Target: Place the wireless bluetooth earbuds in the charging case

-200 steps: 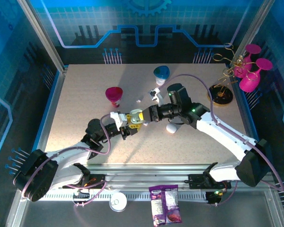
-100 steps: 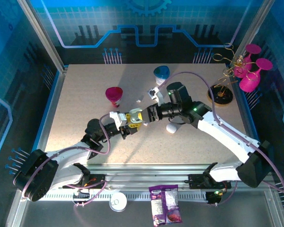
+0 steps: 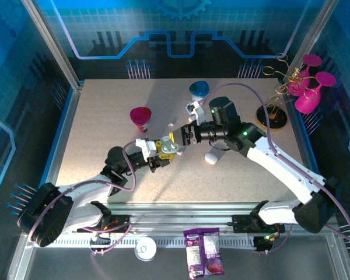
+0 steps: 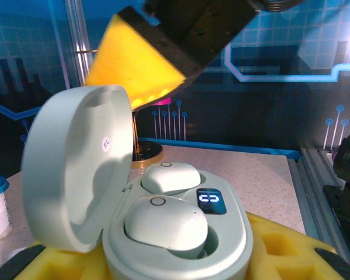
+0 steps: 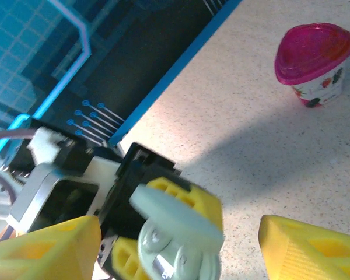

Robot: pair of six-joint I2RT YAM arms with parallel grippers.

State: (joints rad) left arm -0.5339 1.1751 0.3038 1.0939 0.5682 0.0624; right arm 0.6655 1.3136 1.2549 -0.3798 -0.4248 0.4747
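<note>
The right gripper [image 5: 178, 245] stands with jaws wide and empty, one yellow finger [image 4: 140, 64] hanging at twelve o'clock over the open charging case [image 4: 233, 233]. The left gripper [image 3: 163, 149] is clamped narrow on that case, near the centre of the table [image 3: 93, 146]. The lid [image 4: 76, 169] stands raised at nine o'clock of the case body. Both earbuds [image 4: 166, 224] lie in their wells, one at six o'clock, one at twelve. The risk I see is that the right finger clips the raised lid. That could twist the case in the left grip and jolt out the nearer bud, which may not be fully seated.
</note>
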